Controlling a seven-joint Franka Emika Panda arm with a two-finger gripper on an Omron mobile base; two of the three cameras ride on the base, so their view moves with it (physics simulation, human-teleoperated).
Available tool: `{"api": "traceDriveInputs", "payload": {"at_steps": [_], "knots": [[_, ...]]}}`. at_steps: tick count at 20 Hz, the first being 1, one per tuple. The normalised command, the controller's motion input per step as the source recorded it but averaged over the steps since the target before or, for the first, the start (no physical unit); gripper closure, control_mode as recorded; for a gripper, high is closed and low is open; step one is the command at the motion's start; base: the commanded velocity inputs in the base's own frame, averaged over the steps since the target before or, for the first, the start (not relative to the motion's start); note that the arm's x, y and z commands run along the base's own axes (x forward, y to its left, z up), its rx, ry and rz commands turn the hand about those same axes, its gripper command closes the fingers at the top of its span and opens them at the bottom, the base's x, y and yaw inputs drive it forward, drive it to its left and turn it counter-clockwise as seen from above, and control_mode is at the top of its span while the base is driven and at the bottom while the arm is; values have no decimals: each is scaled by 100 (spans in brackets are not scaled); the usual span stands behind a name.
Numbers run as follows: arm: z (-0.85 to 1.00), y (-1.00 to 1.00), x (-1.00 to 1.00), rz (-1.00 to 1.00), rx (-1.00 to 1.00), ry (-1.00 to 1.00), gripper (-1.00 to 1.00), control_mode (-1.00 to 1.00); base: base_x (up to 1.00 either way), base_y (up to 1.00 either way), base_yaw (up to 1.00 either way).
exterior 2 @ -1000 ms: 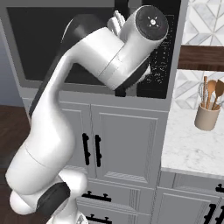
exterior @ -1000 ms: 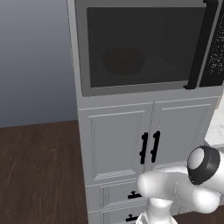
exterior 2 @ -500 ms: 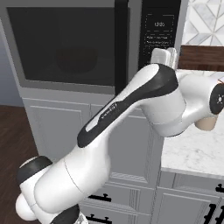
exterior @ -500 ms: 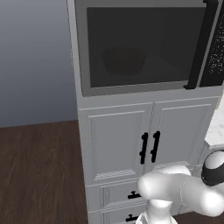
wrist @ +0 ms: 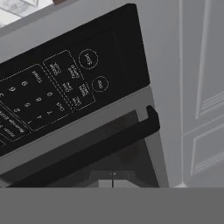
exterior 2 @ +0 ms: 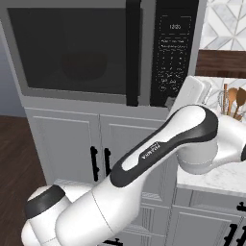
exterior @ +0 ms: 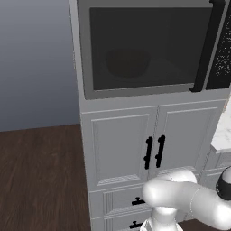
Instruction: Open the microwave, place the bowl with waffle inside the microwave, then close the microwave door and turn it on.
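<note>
The jaws are shut, gripping nothing, and the gripper [wrist: 112,183] hangs just below the black control strip [wrist: 65,87] and the bar handle [wrist: 94,148]. A second ago the arm [exterior 2: 158,158] reared high in front of the strip; now it has swung down and right, folded low beside the counter [exterior 2: 221,175], its hand looking back at the keypad. I judge the button press still to come and the arm moving in to make it, so the task looks all but finished. The door [exterior: 144,47] sits shut, and the bowl [exterior: 127,63] shows dark through the glass, inside the microwave [exterior 2: 96,48] toward its left. Below stand grey cabinets [exterior: 122,149] with short black handles; dark wood floor [exterior: 40,176] lies left; utensils [exterior 2: 232,98] stand far right on the pale marbled counter before a patterned wall.
</note>
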Motion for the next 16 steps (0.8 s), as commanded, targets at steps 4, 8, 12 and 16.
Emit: {"api": "traceDriveInputs", "payload": {"at_steps": [4,8,12,16], "knots": [[-10,0,18,-1,-1,0,100,-100,0,0,0],[-5,0,15,-2,-8,0,100,-100,0,0,0],[-21,0,46,-8,-13,-2,100,-100,0,0,0],[-14,0,40,-19,-21,-13,100,-100,0,0,0]]}}
